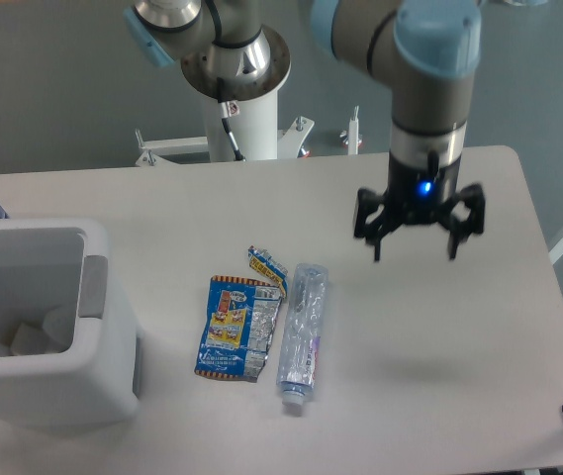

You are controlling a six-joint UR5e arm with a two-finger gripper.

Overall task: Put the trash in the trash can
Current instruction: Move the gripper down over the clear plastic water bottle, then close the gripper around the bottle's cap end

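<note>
In the fixed camera view the claw (413,250) hangs spread and empty above the worktop (439,356). The crushed bottle (301,334) lies toward the trash can (39,341) from it, long axis running near-to-far, the snack wrapper (234,327) just beside it. I judge the bottle the nearer piece.

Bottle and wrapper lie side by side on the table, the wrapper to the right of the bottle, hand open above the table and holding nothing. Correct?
Not quite. In the camera view the wrapper lies to the left of the bottle, on the trash can's side. The rest holds: both lie side by side on the table, and the hand is open, holding nothing.
</note>
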